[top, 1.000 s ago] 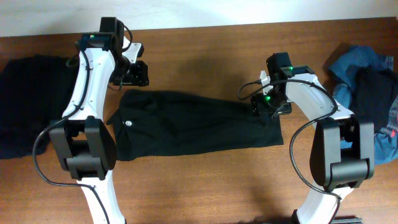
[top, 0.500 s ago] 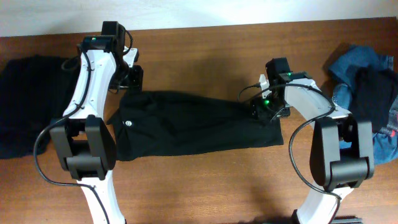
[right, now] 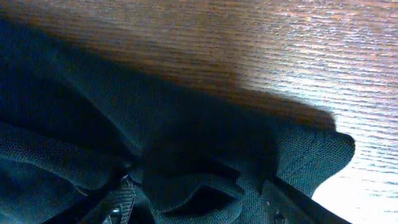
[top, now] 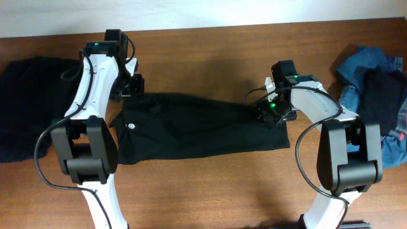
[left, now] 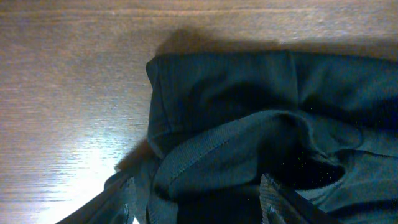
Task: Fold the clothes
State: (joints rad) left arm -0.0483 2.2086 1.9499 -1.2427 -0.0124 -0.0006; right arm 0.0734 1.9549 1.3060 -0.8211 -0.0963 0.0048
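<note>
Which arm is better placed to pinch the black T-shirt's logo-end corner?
Left. The left gripper is open over that corner of the black T-shirt, fabric still below its jaws; the right gripper is at the opposite end.

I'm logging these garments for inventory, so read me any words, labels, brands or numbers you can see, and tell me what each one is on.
No text is legible in any view.
Small round white logo on the chest of the black T-shirt: too small to read from overhead, and not in either wrist view.
Table, arms and the other clothes: no lettering shows.
</note>
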